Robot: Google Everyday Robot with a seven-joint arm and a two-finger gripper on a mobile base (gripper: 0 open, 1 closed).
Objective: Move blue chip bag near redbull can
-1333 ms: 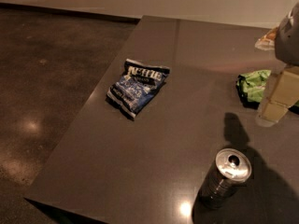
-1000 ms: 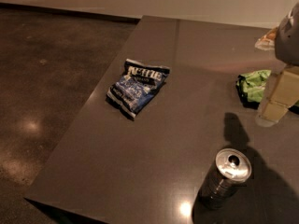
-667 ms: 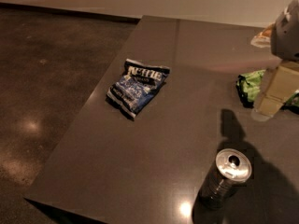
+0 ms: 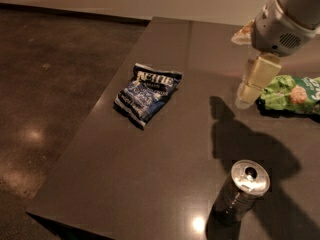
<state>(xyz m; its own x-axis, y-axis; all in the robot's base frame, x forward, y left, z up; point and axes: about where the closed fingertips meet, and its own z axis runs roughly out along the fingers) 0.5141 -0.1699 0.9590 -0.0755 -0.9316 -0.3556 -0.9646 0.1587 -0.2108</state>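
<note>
Far L: dark polished floor (image 4: 45, 84) w/ a couple of soft light spots. Dark counter (image 4: 150, 169) takes up the rest of the view, its L edge running diagonally from top centre down to the bottom L corner.

Blue chip bag (image 4: 147, 94) lies flat on the counter's L half, nr that L edge, crinkled, white "Kettle" lettering at its upper end, long axis tilted so the lower end points toward the L edge. Nothing touches it.

Further R, a dark shadow (image 4: 245, 144) of the arm falls across the counter btw the bag's side and the can. Redbull can (image 4: 242, 191) stands upright nr the front edge, R of centre, silver top w/ pull tab facing up; well apart from the blue bag, diagonally down-R of it. A small bright glint sits on the counter just L of the can's base.

Above the can, the tool (image 4: 245, 95), cream-coloured, points down and slightly L, tip well above the counter, well R of the blue bag & holding nothing that shows; can't tell if it's released or clenched. Grey-white arm (image 4: 285, 24) comes in from the top R corner.

Far R: green chip bag (image 4: 292, 95) lying flat, just beside the tool's R side, cut off by the frame edge
</note>
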